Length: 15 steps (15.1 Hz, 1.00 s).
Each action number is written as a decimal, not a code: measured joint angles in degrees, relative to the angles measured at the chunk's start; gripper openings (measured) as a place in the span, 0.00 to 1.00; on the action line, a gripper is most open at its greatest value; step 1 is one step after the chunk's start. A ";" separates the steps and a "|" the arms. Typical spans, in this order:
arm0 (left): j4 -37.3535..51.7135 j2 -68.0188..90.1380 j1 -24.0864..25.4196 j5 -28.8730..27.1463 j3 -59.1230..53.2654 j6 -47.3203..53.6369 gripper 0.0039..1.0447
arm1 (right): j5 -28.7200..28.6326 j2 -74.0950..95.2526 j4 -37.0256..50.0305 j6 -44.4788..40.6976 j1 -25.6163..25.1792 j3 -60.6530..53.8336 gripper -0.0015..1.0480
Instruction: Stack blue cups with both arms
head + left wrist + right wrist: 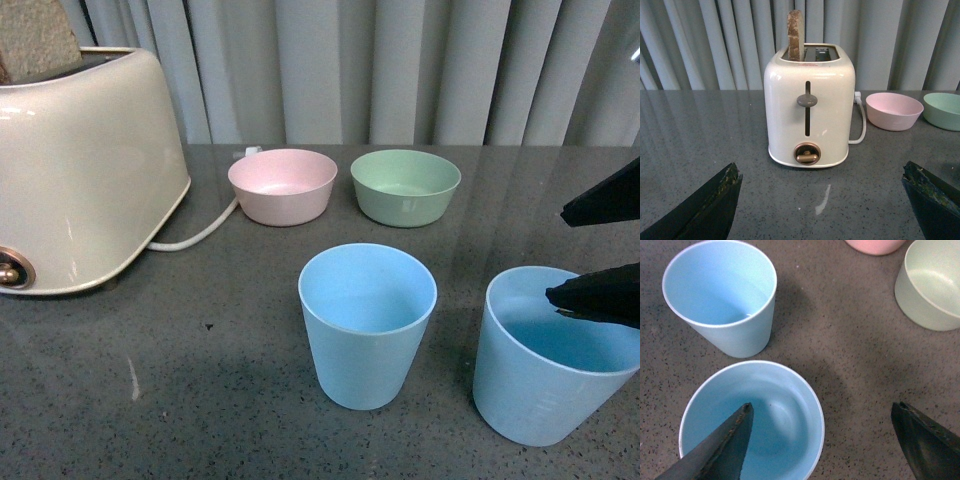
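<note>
**Grey counter, two cups upright, right tool straddling a rim**

A speckled grey counter point(150, 400) runs back to pale curtains, with a cream toaster point(80, 170) at the robot's left and a pink bowl point(283, 187) and a green bowl point(405, 187) side by side behind.

Both blue cups stand mouth up, long axes vertical, near each other but apart. The centre cup point(367, 330) sits in front of the bowls, and the right cup point(545, 385) stands to the robot's right of it.

The right tool point(556, 254) is open and empty at the right cup. In the right wrist view one finger hangs over the cup's mouth and the other over bare counter outside it, so the cup wall lies between the jaws. Whether the inner finger has dipped below the rim is hard to say.

The left tool point(820, 165) is spread wide, holds nothing and faces the toaster, with no cup in its view.

The right arm is plainly nearer. Closing on that wall and lifting straight up looks like the coming move, with the centre cup waiting to the left.
</note>
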 joint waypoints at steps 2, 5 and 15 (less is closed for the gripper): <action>0.00 0.00 0.00 0.02 0.00 0.00 0.94 | 0.13 0.98 -0.96 0.66 0.11 0.07 0.56; 0.00 0.00 0.00 0.00 0.00 0.00 0.94 | 0.33 1.01 -0.52 0.76 0.42 -0.09 0.19; 0.00 0.00 0.00 0.00 0.00 0.00 0.94 | -0.42 -0.68 -1.81 4.44 1.09 2.16 0.02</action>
